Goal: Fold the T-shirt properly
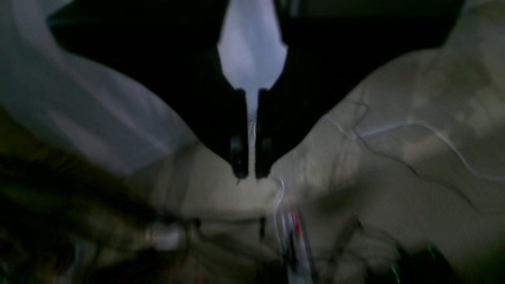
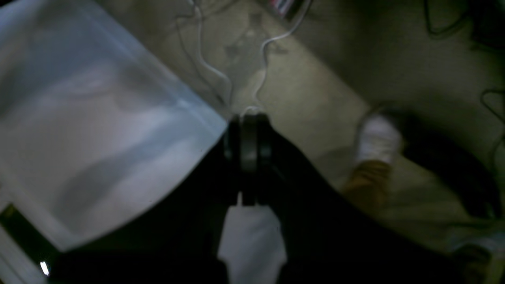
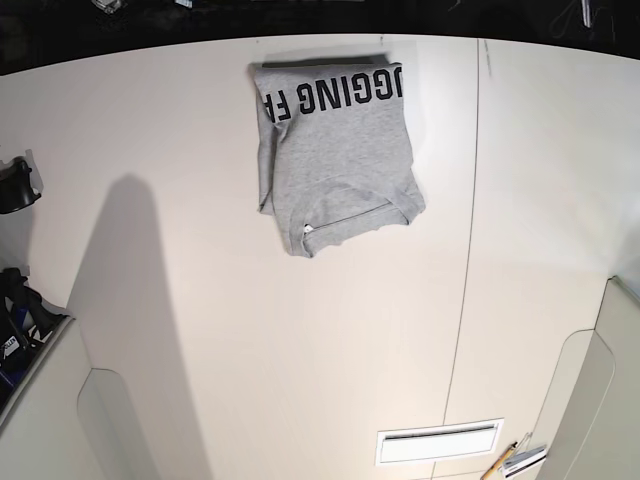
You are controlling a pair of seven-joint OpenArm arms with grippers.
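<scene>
The T-shirt lies folded into a compact rectangle at the far middle of the white table. Black lettering runs along its far edge and the collar faces the near side. Neither gripper shows in the base view. In the left wrist view my left gripper is shut and empty, hanging over the floor beside the table's edge. In the right wrist view my right gripper is shut and empty, beside a table corner. The shirt shows in neither wrist view.
Cables trail over the beige floor under both grippers. A white and brown object lies on the floor. The table has a seam and a vent slot at the near right. Black arm parts stand at the left edge.
</scene>
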